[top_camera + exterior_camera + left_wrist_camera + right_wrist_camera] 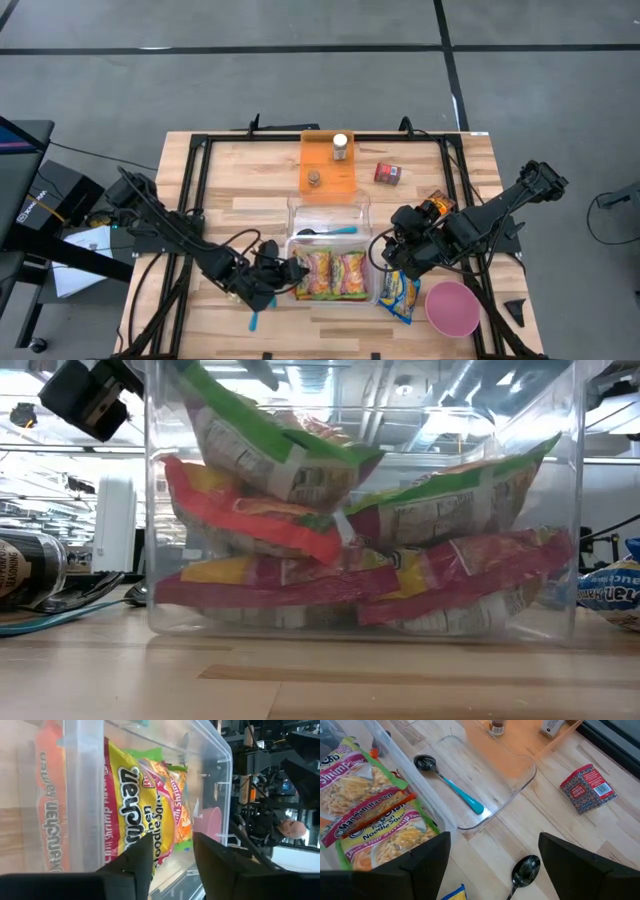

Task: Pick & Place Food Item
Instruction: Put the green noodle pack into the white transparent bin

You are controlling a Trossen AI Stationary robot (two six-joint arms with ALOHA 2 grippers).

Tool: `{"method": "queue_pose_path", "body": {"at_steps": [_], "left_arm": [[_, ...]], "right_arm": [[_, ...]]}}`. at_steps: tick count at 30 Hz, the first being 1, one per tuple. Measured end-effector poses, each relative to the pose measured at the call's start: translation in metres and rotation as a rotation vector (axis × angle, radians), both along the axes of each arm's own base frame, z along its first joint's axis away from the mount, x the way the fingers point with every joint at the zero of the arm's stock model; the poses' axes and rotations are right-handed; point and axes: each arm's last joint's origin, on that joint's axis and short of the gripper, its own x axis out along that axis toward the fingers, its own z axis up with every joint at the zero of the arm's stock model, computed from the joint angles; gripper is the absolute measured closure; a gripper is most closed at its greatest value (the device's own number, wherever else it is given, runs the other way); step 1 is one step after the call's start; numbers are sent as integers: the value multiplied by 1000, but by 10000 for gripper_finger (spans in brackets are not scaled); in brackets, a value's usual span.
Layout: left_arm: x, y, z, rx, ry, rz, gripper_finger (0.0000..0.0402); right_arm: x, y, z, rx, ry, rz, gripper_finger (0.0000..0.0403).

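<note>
Wooden table (240, 200) bears clear bin (292, 268) holding ramen packets (331, 275).

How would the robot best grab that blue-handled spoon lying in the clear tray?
Probably by the blue handle of the spoon, coming straight down from above. It lies flat in the shallow clear tray with open space on both sides of the slim handle, so two fingers could straddle it; the dark bowl looks wider and rounder.
</note>
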Motion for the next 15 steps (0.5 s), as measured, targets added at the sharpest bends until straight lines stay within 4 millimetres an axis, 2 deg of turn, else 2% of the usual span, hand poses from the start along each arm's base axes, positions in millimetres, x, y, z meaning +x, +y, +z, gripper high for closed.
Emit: {"method": "queue_pose_path", "body": {"at_steps": [3,10,15], "left_arm": [[-5,3,7,28,2,-20,257],[-20,15,46,124,-72,-103,269],[-29,21,78,334,-160,-243,296]], "right_arm": [[0,0,0,0,0,0,104],[0,0,0,0,0,-1,104],[0,0,0,-1,0,-1,104]]}}
